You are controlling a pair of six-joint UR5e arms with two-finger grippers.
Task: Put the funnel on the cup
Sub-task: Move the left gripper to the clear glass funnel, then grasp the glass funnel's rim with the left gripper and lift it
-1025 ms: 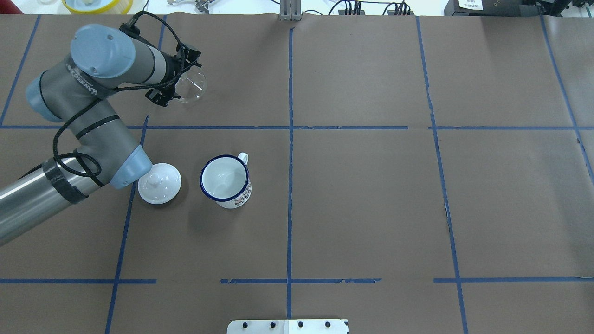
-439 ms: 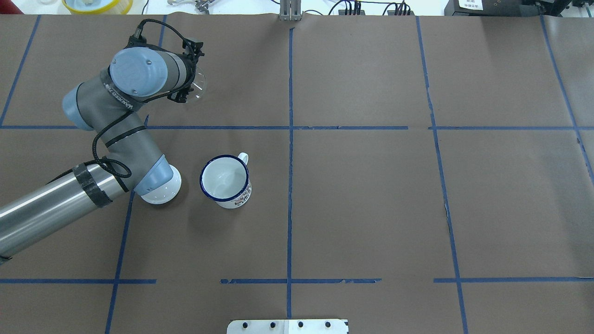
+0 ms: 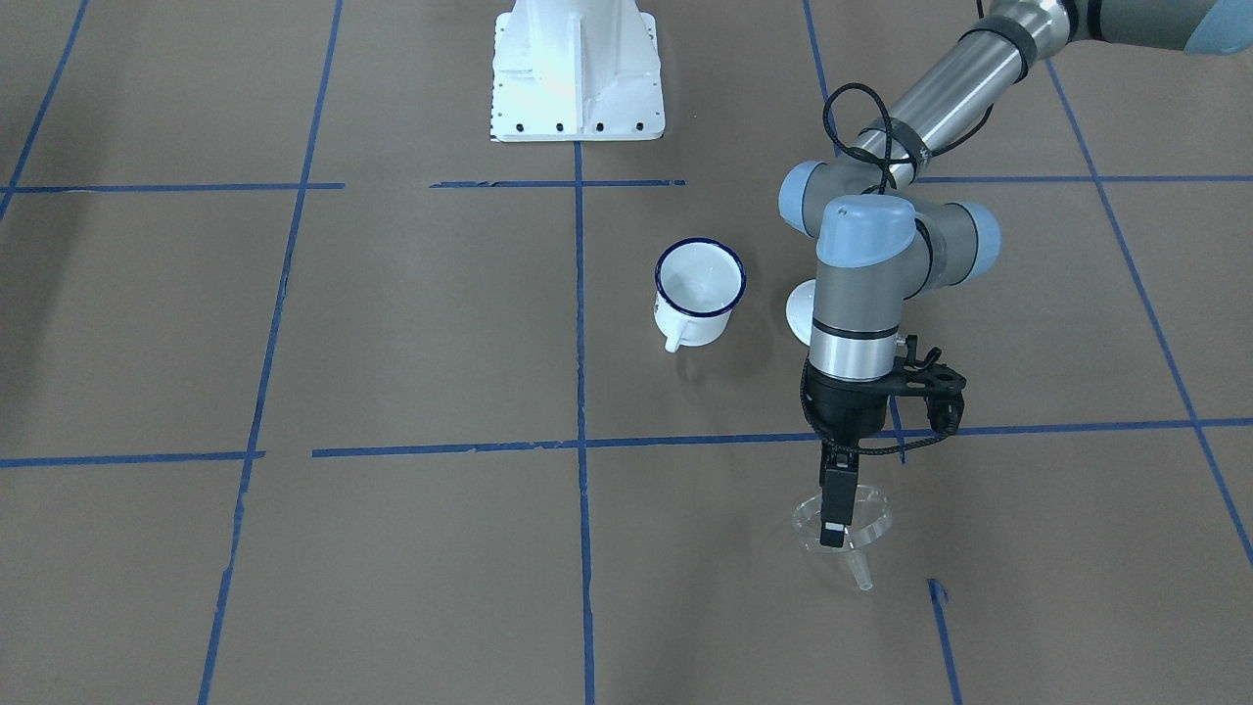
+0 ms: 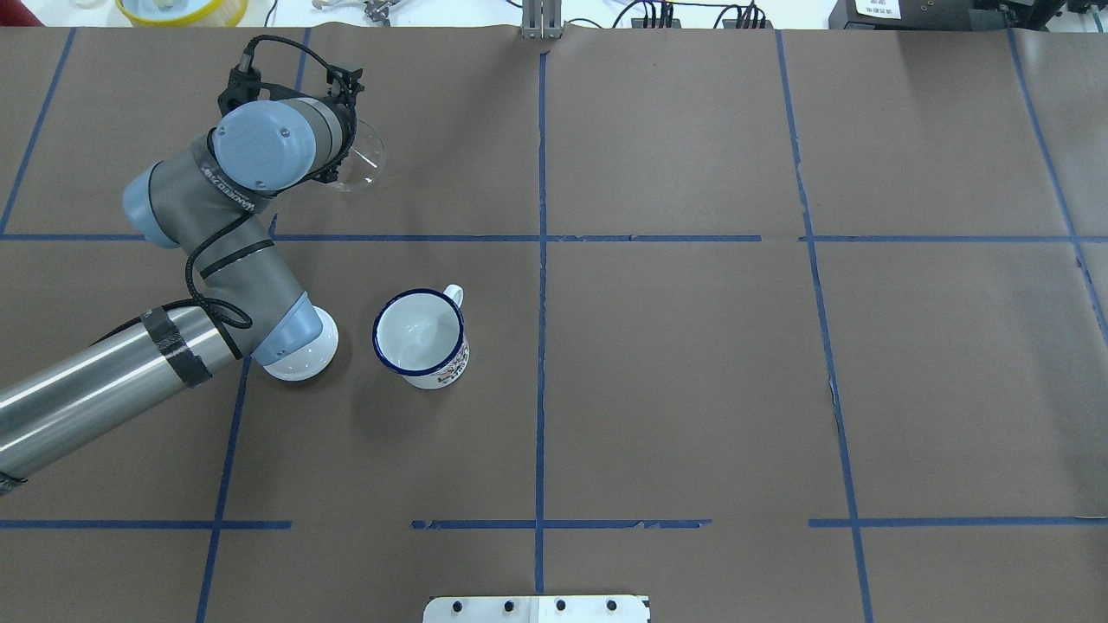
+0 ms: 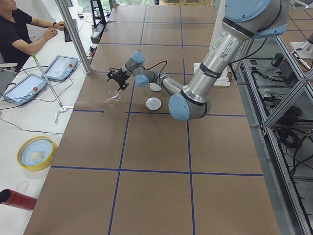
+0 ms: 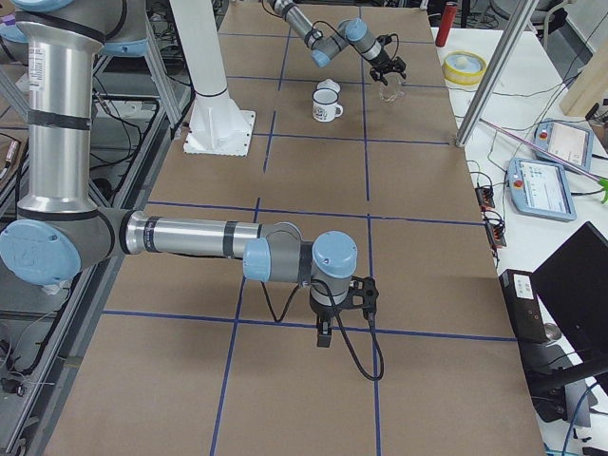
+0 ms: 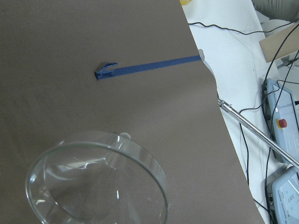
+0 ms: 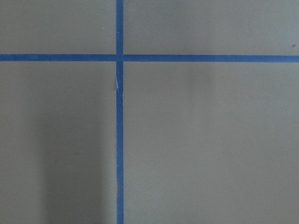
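My left gripper (image 3: pixel 833 534) hangs at a slant over the funnel (image 3: pixel 867 521), in the lower right of the front view. The funnel is clear and see-through. It is tipped, with its wide round mouth up and its thin spout poking toward the bottom right of that picture. I cannot tell if it rests on the worktop (image 4: pixel 692 389). The tip of my left gripper is still a little short of the wide rim. It is spread, not pinching the rim. In the overhead view the funnel (image 4: pixel 363 160) peeks out from under my wrist in the upper left. In my left wrist view its round mouth fills the lower left corner. The cup (image 4: pixel 420 333) stands upright, a little left of the middle of the overhead view, well apart from the funnel. It is white with a dark blue rim, and its handle points to the upper right. A round white lid (image 4: pixel 299 368) lies near the cup, half hidden under my left arm. My right gripper (image 6: pixel 324 334) is far off, low in the middle of the right side view. It points down over the worktop near a blue tape line (image 8: pixel 119 140). It is spread.
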